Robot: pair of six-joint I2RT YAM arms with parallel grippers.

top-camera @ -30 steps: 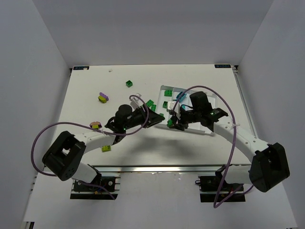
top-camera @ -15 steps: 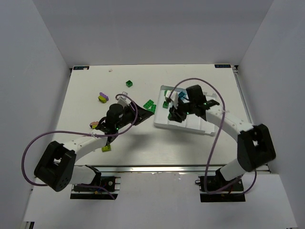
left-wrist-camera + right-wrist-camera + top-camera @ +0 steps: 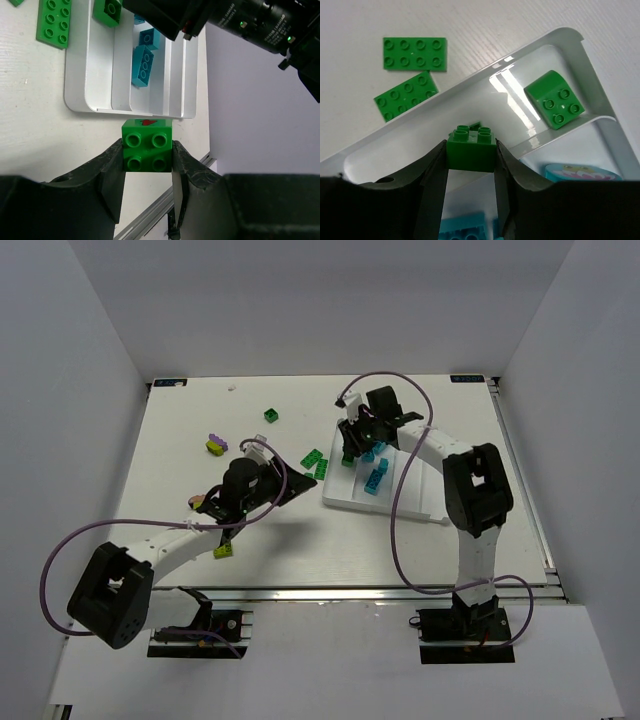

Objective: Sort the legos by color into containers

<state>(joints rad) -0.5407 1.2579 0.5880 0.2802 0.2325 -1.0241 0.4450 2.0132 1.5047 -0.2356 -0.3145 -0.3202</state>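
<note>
My left gripper (image 3: 147,156) is shut on a green two-by-two lego (image 3: 147,145), held above the table just off the near short end of the white tray (image 3: 80,97). From above, the left gripper (image 3: 291,484) sits left of the tray (image 3: 410,498). My right gripper (image 3: 470,152) is shut on another green lego (image 3: 470,149), over the tray's outermost compartment (image 3: 485,107) near its far corner. A green curved lego (image 3: 554,100) lies in that compartment. Cyan legos (image 3: 144,65) lie in the neighbouring compartment. The right gripper (image 3: 352,452) hangs over the tray's far left end.
Two flat green plates (image 3: 415,52) lie on the table just outside the tray's left rim (image 3: 560,37). Loose legos sit further left: a green one (image 3: 271,415), a purple and lime pair (image 3: 215,444), a lime one (image 3: 224,551). The right arm's cable loops above the tray.
The right arm has swung from the tray's near side to its far left end, still gripping its green lego. The left gripper has drawn back a little to the left with its lego.
</note>
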